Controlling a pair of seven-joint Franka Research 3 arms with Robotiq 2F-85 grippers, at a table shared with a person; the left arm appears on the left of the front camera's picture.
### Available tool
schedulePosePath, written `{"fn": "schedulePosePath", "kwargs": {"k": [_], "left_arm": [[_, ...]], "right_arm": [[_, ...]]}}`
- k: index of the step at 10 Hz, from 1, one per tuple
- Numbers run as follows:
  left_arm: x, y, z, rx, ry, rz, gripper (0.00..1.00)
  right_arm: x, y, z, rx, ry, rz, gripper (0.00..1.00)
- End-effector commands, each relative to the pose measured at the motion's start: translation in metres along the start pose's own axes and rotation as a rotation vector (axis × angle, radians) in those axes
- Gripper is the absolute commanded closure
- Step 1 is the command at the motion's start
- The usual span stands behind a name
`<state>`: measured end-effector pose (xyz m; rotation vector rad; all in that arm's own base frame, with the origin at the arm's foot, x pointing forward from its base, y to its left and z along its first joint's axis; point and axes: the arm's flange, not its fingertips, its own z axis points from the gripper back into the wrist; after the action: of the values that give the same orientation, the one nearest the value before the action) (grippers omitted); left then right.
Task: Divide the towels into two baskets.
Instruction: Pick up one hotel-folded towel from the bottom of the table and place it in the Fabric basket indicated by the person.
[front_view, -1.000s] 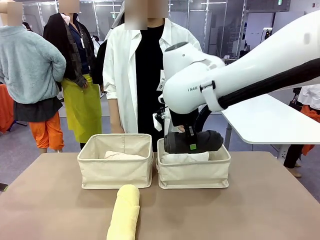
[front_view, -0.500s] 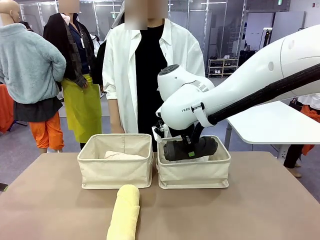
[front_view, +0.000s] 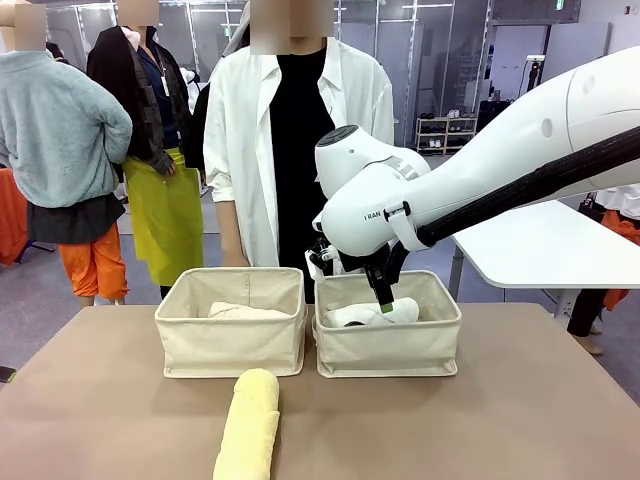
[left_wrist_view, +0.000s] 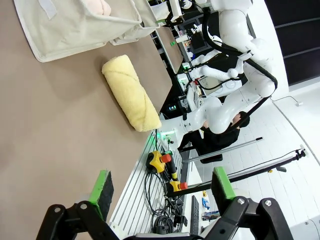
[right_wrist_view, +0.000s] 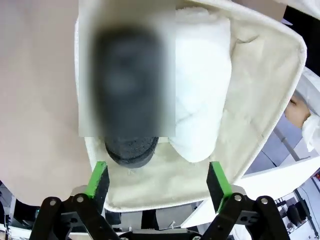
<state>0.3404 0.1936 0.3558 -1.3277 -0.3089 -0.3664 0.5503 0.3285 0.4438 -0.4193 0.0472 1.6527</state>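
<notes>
Over the right basket (front_view: 388, 350) the right hand (right_wrist_view: 157, 179) hangs wide open — dark grey towel (right_wrist_view: 129, 149) lying inside beside the white towel (right_wrist_view: 200, 100); the left hand (left_wrist_view: 162, 187) is wide too, yellow towel (front_view: 250, 425) out on the tabletop (front_view: 500, 420).

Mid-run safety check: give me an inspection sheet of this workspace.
Surface: brown tabletop, flat.
Job's things: yellow rolled terry towel lies on the table; left beige canvas basket holds a pale pink towel; right beige canvas basket holds a white towel beside a dark grey towel.
Clutter: nothing seen.
Tools: left tool open, empty; right tool open above the right basket.
Cables: black leads beyond the table edge.
Surroundings: person in a white coat at the far side, others behind.
</notes>
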Motion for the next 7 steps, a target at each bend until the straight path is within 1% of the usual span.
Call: {"fn": "schedulePosePath", "kwargs": {"k": [1, 7], "left_arm": [[-0.0018, -0.0021, 0.0022, -0.014, -0.001, -0.012, 0.0], [-0.0018, -0.0021, 0.0022, -0.014, -0.001, -0.012, 0.0]], "right_arm": [[0.0027, -0.0014, -0.0041, 0.0, -0.006, 0.011, 0.0], [0.0027, -0.0014, -0.0041, 0.0, -0.006, 0.011, 0.0]]}}
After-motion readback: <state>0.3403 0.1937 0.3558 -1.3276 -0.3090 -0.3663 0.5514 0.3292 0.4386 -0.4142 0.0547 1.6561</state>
